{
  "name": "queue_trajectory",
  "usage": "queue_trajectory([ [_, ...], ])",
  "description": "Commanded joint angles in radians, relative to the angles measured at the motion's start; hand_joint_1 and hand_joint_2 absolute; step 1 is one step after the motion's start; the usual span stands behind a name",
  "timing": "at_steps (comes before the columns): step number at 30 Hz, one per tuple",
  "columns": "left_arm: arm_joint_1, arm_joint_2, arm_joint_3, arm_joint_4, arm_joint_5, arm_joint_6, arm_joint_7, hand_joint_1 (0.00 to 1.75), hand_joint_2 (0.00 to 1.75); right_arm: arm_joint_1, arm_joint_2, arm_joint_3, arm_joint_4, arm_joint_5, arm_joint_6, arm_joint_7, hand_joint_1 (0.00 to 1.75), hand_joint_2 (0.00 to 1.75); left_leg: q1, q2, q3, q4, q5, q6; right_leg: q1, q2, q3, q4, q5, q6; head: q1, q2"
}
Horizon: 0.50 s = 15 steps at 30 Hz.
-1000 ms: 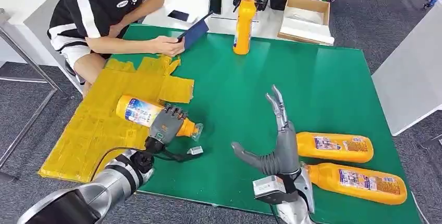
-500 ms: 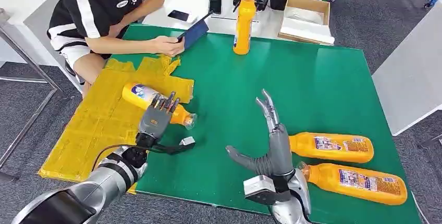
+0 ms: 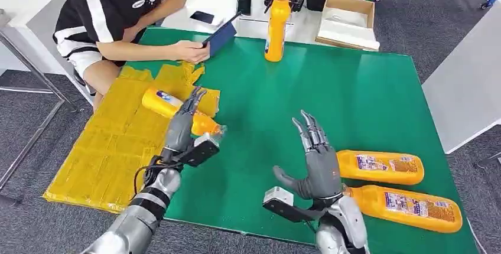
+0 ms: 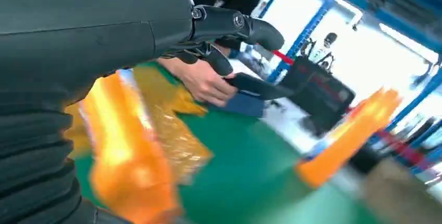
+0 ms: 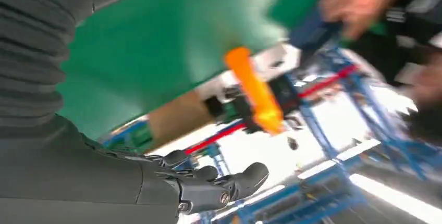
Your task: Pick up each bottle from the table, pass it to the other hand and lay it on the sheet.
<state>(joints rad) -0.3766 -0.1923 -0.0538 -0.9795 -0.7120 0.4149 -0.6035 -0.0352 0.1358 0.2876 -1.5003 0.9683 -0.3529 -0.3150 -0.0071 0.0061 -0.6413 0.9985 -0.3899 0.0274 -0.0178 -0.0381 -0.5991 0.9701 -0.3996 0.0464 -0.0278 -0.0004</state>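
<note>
1. The left robot hand [image 3: 184,125] is reaching over a lying bottle [image 3: 177,108], fingers stretched out along it toward 12 o'clock; it is open, not gripping the bottle, but whether it is resting on it or clear of it I cannot tell.
2. That bottle is lying half on the yellow sheet [image 3: 112,147], its cap end pointing toward 4 o'clock over the green worktop [image 3: 366,100].
3. The right robot hand [image 3: 316,159] is hovering open, fingers spread and pointing up, thumb out toward 9 o'clock, holding nothing.
4. Just at 3 o'clock of the right robot hand, two more bottles [image 3: 378,167] [image 3: 407,207] are lying side by side on the worktop.
5. A fourth bottle [image 3: 276,26] is standing upright at the worktop's 12 o'clock edge.
6. At 11 o'clock a seated person [image 3: 118,12] is holding a dark phone [image 3: 220,38] over the worktop's corner.
</note>
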Motion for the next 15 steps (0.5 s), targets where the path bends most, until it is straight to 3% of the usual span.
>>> queue_trajectory([
  [1,0.100,-0.065,0.058,-0.409,0.112,-0.114,0.004,0.00,1.75,-0.072,-0.076,-0.109,0.143,0.080,0.016,0.040,0.00,1.75,0.001,0.001,0.002,0.000,-0.001,-0.001,0.001,0.003,0.002,-0.001,-0.001,-0.001,0.000,0.000],
  [4,0.096,-0.069,0.071,-0.387,0.153,-0.121,-0.028,0.00,1.75,-0.067,-0.075,-0.109,0.136,0.133,0.012,0.067,0.00,1.75,0.001,0.000,0.005,0.000,-0.003,-0.003,0.001,0.005,0.006,0.000,-0.002,-0.003,0.000,0.000],
  [8,0.143,-0.090,0.050,-0.481,0.219,-0.210,-0.018,0.00,1.75,-0.073,-0.148,-0.215,0.131,0.166,0.022,0.089,0.00,1.75,0.002,-0.001,0.004,0.001,-0.003,-0.002,0.001,0.003,0.005,-0.001,-0.002,-0.002,0.000,0.000],
  [15,0.163,-0.093,0.002,-0.391,0.249,-0.215,-0.042,0.00,1.75,-0.137,-0.295,-0.378,0.289,0.232,0.104,0.052,0.00,1.75,0.000,-0.006,0.005,-0.001,-0.001,-0.001,-0.001,-0.001,0.008,-0.003,-0.002,-0.001,0.000,0.000],
])
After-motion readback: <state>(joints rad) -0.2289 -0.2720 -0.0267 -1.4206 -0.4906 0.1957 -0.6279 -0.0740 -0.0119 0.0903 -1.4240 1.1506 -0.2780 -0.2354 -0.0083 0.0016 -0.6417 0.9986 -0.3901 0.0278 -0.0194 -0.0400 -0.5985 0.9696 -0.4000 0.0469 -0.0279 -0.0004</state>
